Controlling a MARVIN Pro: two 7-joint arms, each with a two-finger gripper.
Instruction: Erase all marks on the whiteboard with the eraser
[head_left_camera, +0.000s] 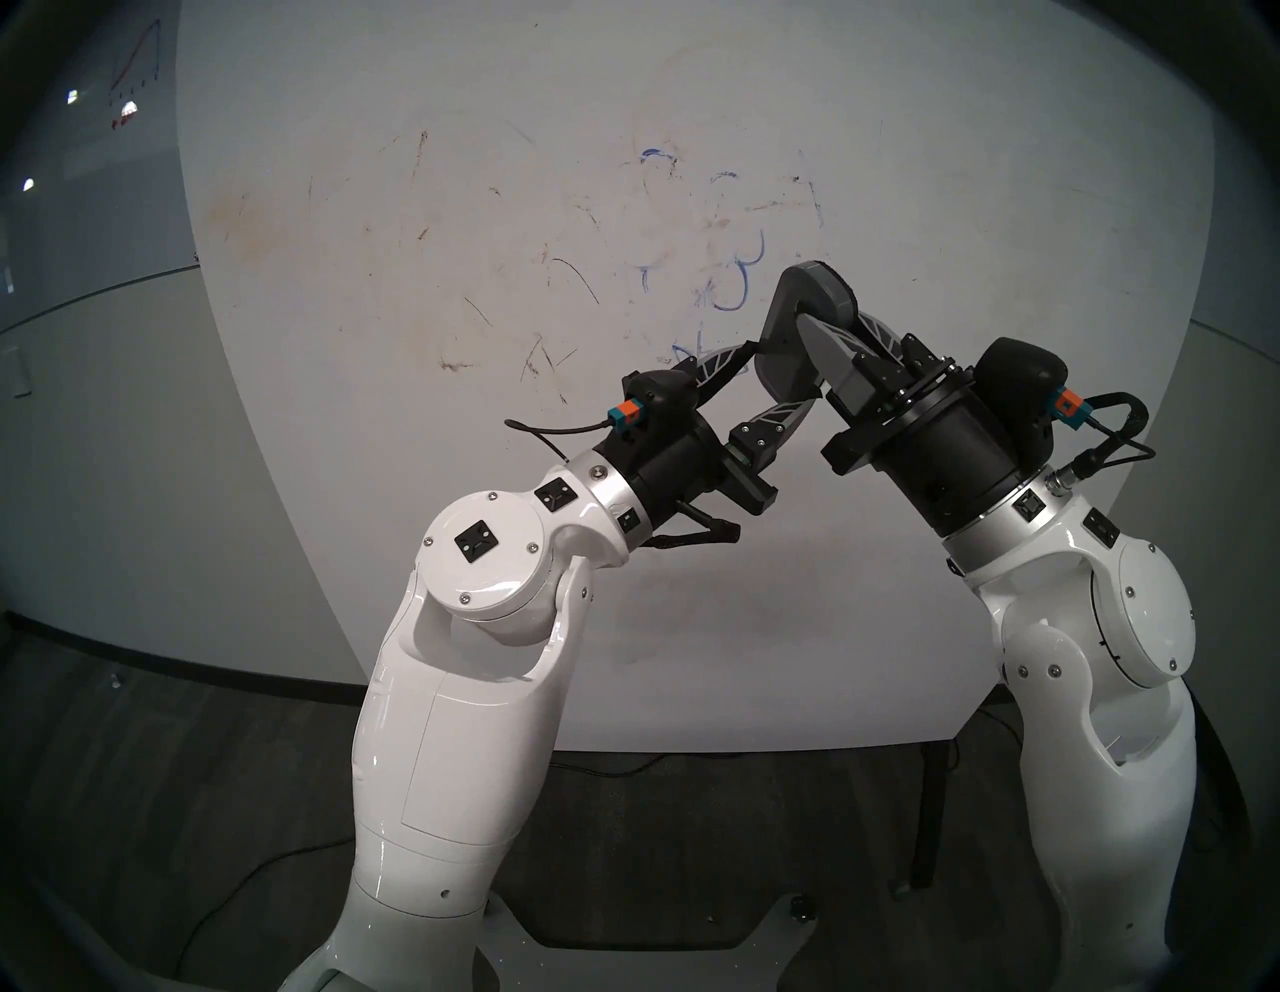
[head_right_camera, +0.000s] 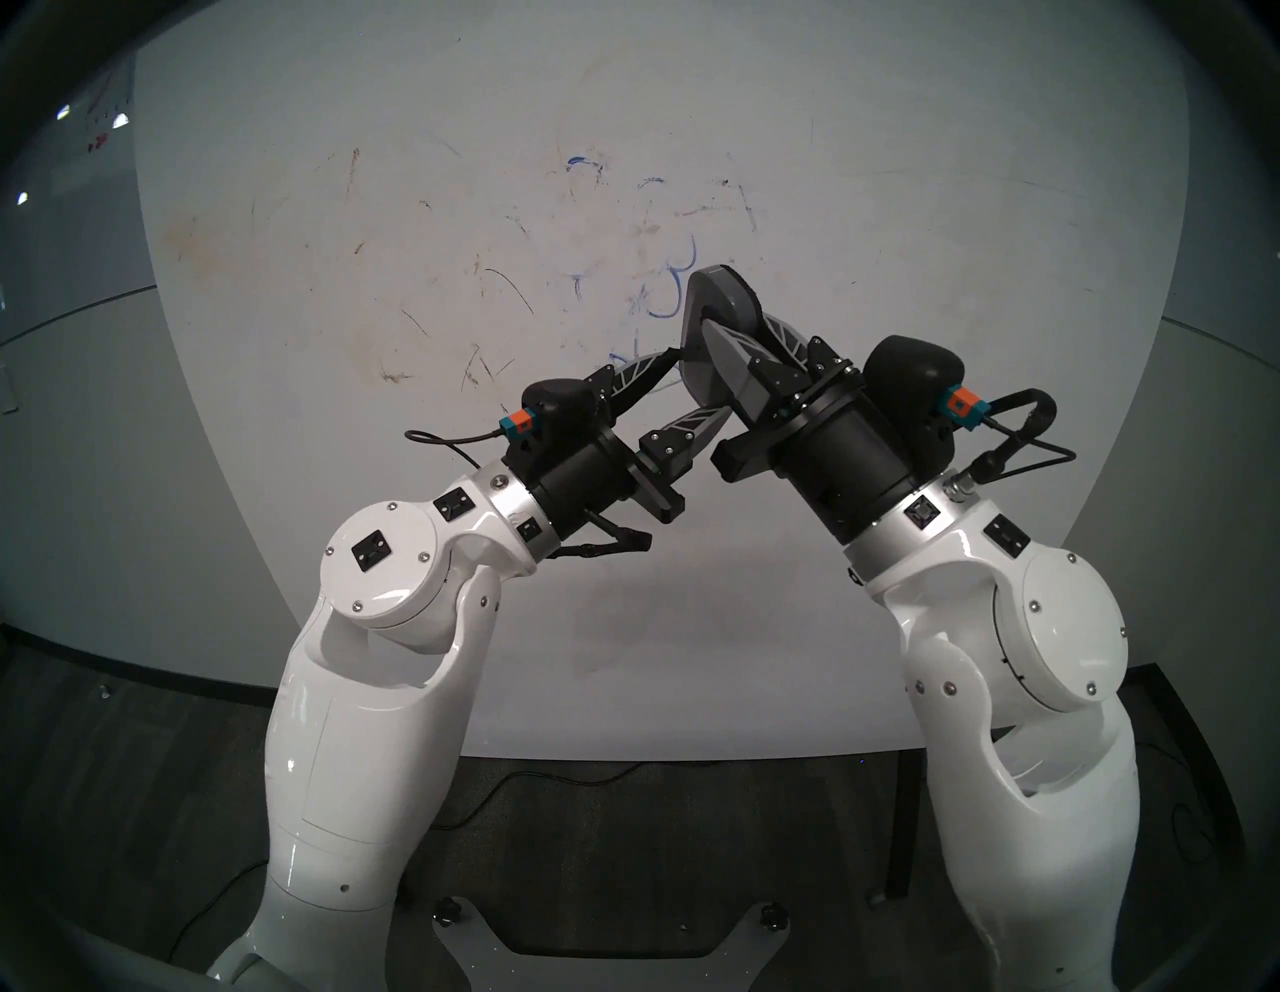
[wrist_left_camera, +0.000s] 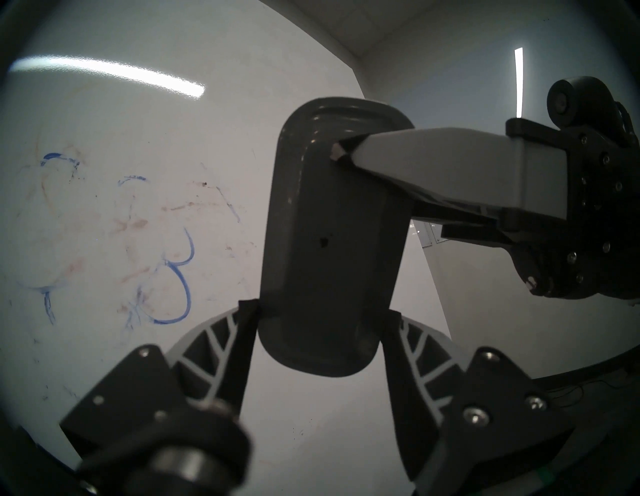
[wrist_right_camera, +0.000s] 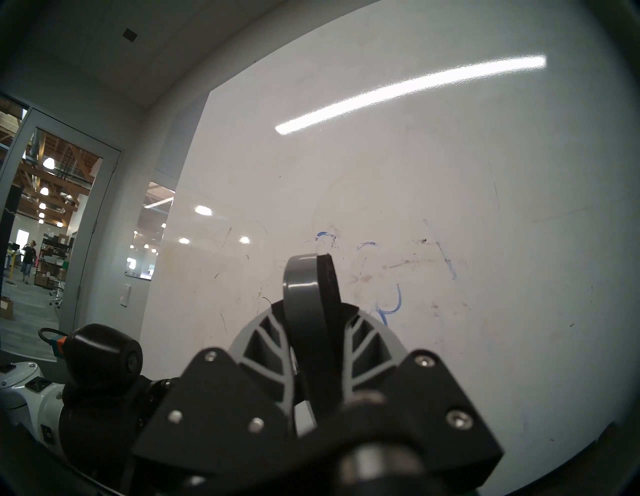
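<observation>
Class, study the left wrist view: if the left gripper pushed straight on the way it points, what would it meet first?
The eraser: its lower end already sits between the left gripper fingers, while the right gripper holds it. Beyond it lies the whiteboard; that depth is unclear.

I count one very large flat white whiteboard (head_left_camera: 692, 623) in front of me. On it is one cluster of thin blue marker marks (head_left_camera: 744, 277), broken into several loose curves whose exact number I cannot tell. There is one dark grey oblong eraser (wrist_left_camera: 332, 242) with rounded ends. I have two white arms, each ending in one black pincer: my left gripper (wrist_left_camera: 320, 318) and my right gripper (wrist_right_camera: 313, 318).
</observation>
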